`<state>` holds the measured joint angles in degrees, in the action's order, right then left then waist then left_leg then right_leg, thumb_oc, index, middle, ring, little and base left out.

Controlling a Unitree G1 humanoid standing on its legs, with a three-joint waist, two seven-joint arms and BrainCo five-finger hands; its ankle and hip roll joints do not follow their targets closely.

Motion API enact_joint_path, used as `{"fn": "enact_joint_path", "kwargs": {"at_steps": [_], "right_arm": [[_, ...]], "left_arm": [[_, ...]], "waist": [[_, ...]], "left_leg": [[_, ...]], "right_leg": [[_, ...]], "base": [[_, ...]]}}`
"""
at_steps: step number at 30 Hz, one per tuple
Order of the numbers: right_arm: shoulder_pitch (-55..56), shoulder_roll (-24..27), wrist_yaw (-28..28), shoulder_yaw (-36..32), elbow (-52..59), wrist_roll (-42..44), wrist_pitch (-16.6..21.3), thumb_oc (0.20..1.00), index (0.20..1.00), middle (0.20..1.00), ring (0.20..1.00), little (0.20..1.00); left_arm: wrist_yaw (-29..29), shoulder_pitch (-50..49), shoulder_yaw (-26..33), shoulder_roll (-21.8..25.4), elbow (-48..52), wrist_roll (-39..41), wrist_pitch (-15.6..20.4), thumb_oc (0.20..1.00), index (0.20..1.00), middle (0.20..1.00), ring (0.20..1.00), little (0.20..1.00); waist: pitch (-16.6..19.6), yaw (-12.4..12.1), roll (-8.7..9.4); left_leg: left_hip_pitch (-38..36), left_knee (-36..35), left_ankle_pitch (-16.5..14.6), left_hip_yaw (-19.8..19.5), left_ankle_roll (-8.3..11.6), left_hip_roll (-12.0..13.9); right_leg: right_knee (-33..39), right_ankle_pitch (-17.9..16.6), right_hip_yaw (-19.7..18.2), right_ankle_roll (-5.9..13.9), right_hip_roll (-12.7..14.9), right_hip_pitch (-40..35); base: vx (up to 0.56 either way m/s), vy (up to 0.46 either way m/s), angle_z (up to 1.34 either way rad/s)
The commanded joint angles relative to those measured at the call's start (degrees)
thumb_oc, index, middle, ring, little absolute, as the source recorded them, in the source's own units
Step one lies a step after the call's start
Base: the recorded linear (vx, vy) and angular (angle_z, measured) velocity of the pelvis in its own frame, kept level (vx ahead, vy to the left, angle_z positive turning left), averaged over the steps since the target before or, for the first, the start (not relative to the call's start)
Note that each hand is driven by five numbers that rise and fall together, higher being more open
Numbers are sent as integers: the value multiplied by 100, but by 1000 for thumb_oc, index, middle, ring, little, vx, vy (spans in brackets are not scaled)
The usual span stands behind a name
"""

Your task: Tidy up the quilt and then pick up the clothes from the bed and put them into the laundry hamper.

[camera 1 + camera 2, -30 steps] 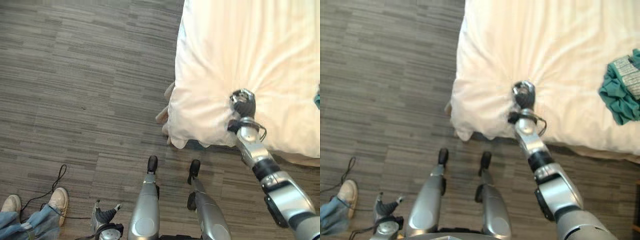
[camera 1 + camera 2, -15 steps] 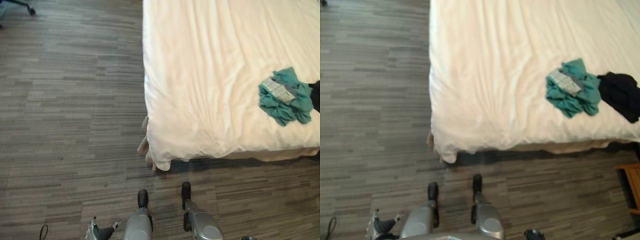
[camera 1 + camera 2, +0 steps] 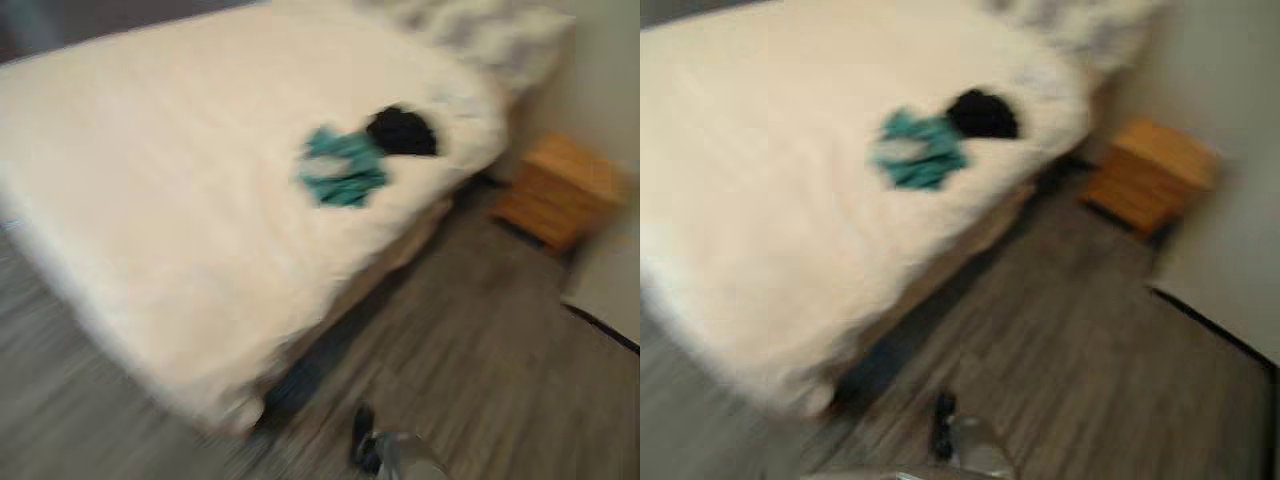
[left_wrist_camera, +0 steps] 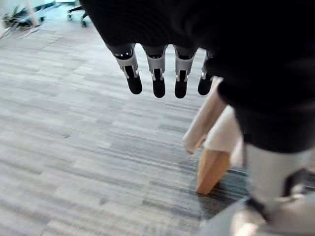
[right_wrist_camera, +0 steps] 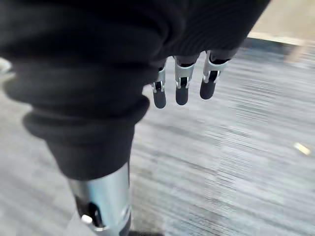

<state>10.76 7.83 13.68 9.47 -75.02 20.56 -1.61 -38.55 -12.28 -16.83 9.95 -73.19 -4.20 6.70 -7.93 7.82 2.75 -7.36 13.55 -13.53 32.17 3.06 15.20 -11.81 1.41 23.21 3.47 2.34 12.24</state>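
Note:
The white quilt (image 3: 150, 200) lies spread flat over the bed. On its far right part sit a crumpled teal garment (image 3: 343, 172) and, touching it, a black garment (image 3: 402, 131). My left hand (image 4: 156, 73) hangs over the floor beside the bed's corner, open and holding nothing. My right hand (image 5: 181, 83) also hangs above the floor, fingers relaxed and open, with nothing in it. Both hands are well away from the clothes.
A wooden nightstand (image 3: 555, 190) stands on the floor past the bed's right side, by a pale wall (image 3: 1230, 220). A patterned pillow (image 3: 490, 30) lies at the head of the bed. A wooden bed leg (image 4: 211, 169) shows under the quilt's hanging corner.
My right hand let go of the quilt's corner and dropped to my side. The camera has swung right, so the clothes and the nightstand now show.

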Motion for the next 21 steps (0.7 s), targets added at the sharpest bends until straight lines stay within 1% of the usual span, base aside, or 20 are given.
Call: {"fn": "enact_joint_path", "kwargs": {"at_steps": [1,2,3,4,5,6,7,8,9,10,11,12,13,14,15,16,19,21], "right_arm": [[-462,189,-180,-213,-5,-333,-232,1000,1000,1000,1000,1000],[-461,252,-298,-274,12,-510,-213,1000,1000,1000,1000,1000],[-465,289,-290,-254,16,-538,-146,1000,1000,1000,1000,1000],[-487,315,-304,-231,38,-561,-82,1000,1000,1000,1000,1000],[-509,356,-255,-206,73,-568,16,1000,1000,1000,1000,1000],[-522,368,-196,-196,104,-569,98,1000,1000,1000,1000,1000],[-550,403,-157,-180,132,-596,144,1000,1000,1000,1000,1000],[-658,552,-175,-138,149,-673,205,1000,1000,1000,1000,1000],[-692,593,-188,-126,147,-684,214,1000,1000,1000,1000,1000],[-796,702,-211,-99,134,-698,252,1000,1000,1000,1000,1000],[-870,786,-267,-68,131,-658,304,1000,1000,1000,1000,1000],[-952,904,-352,-6,126,-595,364,1000,1000,1000,1000,1000],[-997,961,-402,46,133,-572,398,1000,1000,1000,1000,1000],[-1074,974,-432,54,167,-602,454,1000,1000,1000,1000,1000],[-1109,986,-452,50,187,-602,456,1000,1000,1000,1000,1000],[-1099,1032,-439,73,222,-551,416,1000,1000,1000,1000,1000],[-1063,1045,-411,94,260,-618,322,1000,1000,1000,1000,1000],[-1034,994,-420,113,264,-786,305,1000,1000,1000,1000,1000]], "left_arm": [[46,580,-405,-337,439,548,-254,1000,1000,1000,1000,1000],[76,607,-464,-309,559,729,-383,1000,1000,1000,1000,1000],[142,630,-483,-280,606,953,-458,1000,1000,1000,1000,1000],[101,653,-463,-276,636,1296,-495,1000,1000,1000,1000,1000],[-83,673,-354,-294,650,1521,-547,1000,1000,1000,1000,1000],[-91,676,-290,-280,653,1528,-544,1000,1000,1000,1000,1000],[31,687,-242,-262,661,1485,-537,1000,1000,1000,1000,1000],[330,719,-155,-229,660,1480,-511,1000,1000,1000,1000,1000],[384,726,-135,-215,663,1528,-499,1000,1000,1000,1000,1000],[543,769,-94,-164,661,1683,-487,1000,1000,1000,1000,1000],[648,815,-60,-130,643,1772,-495,1000,1000,1000,1000,1000],[643,890,-7,-112,567,1902,-508,1000,1000,1000,1000,1000],[585,908,57,-90,507,2014,-489,1000,1000,1000,1000,1000],[775,913,174,-18,507,1947,-487,1000,1000,1000,1000,1000],[897,955,214,24,491,1795,-503,1000,1000,1000,1000,1000],[1064,1057,194,74,469,1492,-635,1000,1000,1000,1000,1000],[1108,1092,123,120,439,1786,-784,1000,1000,1000,1000,1000],[1115,1177,126,162,431,1601,-734,1000,1000,1000,1000,1000]], "waist": [[-660,7,55],[-585,116,-19],[-565,137,-65],[-536,131,-49],[-530,104,-98],[-519,56,-128],[-511,-17,-160],[-512,-184,-253],[-493,-214,-271],[-514,-285,-310],[-501,-344,-348],[-550,-440,-374],[-575,-512,-398],[-573,-557,-393],[-556,-539,-417],[-504,-435,-477],[-463,-327,-521],[-447,-271,-510]], "left_leg": [[179,-1,516,-685,146,-382],[179,320,571,-816,195,-248],[292,666,662,-1010,231,-186],[471,954,905,-1150,207,-180],[650,1354,1048,-1497,203,-242],[935,1735,1277,-1919,200,-345],[1215,1813,1357,-2302,131,-622],[1508,1474,1376,-2880,-60,-1253],[1524,1258,1380,-2985,-97,-1371],[1520,682,1366,-3173,-162,-1554],[1598,228,1398,-3341,-174,-1638],[1689,-223,1575,-3674,-154,-1779],[1857,-245,1789,-3967,-128,-1878],[1736,-401,1645,-4165,-187,-2000],[1547,-643,1621,-4116,-199,-1937],[1288,-1016,1663,-3887,-188,-1774],[1033,-1214,1658,-3856,-189,-1762],[871,-1338,1635,-3774,-231,-1754]], "right_leg": [[616,-699,-1150,805,924,-625],[528,-575,-1388,663,746,-601],[480,-483,-1542,557,617,-630],[466,-497,-1655,392,524,-620],[441,-386,-1830,268,368,-735],[449,-352,-1992,162,267,-825],[487,-344,-2156,116,206,-920],[601,-350,-2518,102,94,-1068],[632,-354,-2598,116,76,-1072],[698,-331,-2728,143,55,-1145],[760,-333,-2795,158,37,-1170],[874,-344,-2899,164,8,-1302],[952,-370,-3022,153,-62,-1375],[1032,-392,-3128,195,-33,-1397],[1055,-402,-3104,211,-15,-1364],[1078,-431,-2931,221,11,-1299],[1138,-530,-2866,267,11,-1230],[1220,-641,-2863,305,7,-1182]], "base": [[338,-144,-151],[293,-145,-106],[244,-213,-152],[263,-198,-170],[253,-175,-137],[305,-60,-77],[283,134,-57],[223,201,-50],[196,293,-138],[119,232,-178],[162,260,-192],[161,166,-90],[117,159,-47],[46,108,-34],[24,160,-99],[38,122,-110],[51,111,-35],[32,65,-18]]}}
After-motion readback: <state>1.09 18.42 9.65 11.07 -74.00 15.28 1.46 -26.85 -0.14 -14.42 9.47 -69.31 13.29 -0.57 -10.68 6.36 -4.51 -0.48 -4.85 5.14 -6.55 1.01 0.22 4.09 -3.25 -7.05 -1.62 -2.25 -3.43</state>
